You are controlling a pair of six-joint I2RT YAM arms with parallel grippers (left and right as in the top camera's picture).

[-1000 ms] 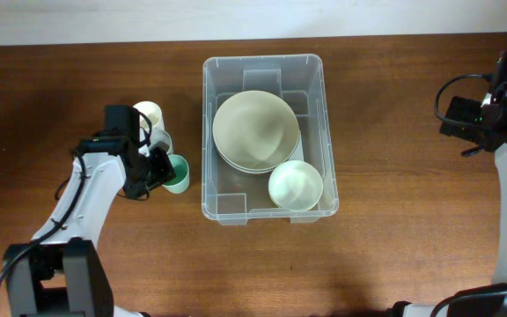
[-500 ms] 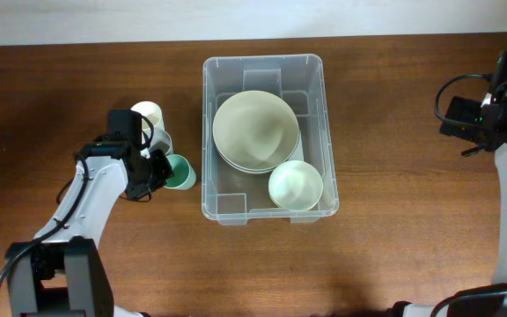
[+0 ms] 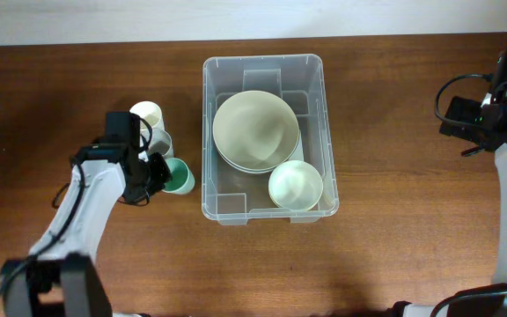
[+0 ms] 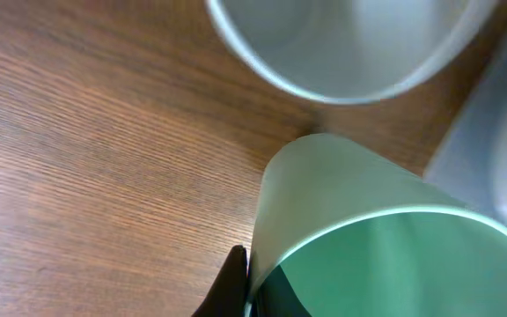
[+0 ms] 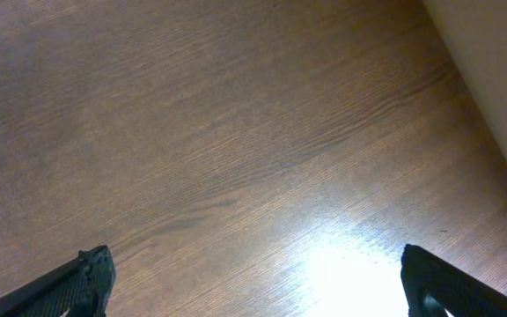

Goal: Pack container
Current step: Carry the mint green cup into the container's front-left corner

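Note:
The container (image 3: 262, 62), a large clear bin, stands mid-table and holds stacked cream bowls (image 3: 255, 130) and a smaller pale bowl (image 3: 295, 185). Left of it a green cup (image 3: 180, 175) lies tilted, mouth towards my left gripper. My left gripper (image 3: 157, 172) is shut on its rim. In the left wrist view one black finger (image 4: 231, 282) presses the outside of the green cup (image 4: 385, 238) wall; the other finger is inside the cup, in view. My right gripper (image 3: 454, 119) hangs far right, and in its wrist view it (image 5: 258, 273) stands open over bare wood.
A cream cup (image 3: 148, 114) and a whitish cup (image 3: 161, 141) stand just behind the left gripper; the whitish cup (image 4: 341, 44) is close above the green one. The bin's clear wall (image 4: 500, 132) is right beside the held cup. A pale wall (image 5: 500, 70) borders the table.
My left gripper's jaws have closed on the green cup's rim, and the arm with the cup has hardly moved. The right arm has not moved.

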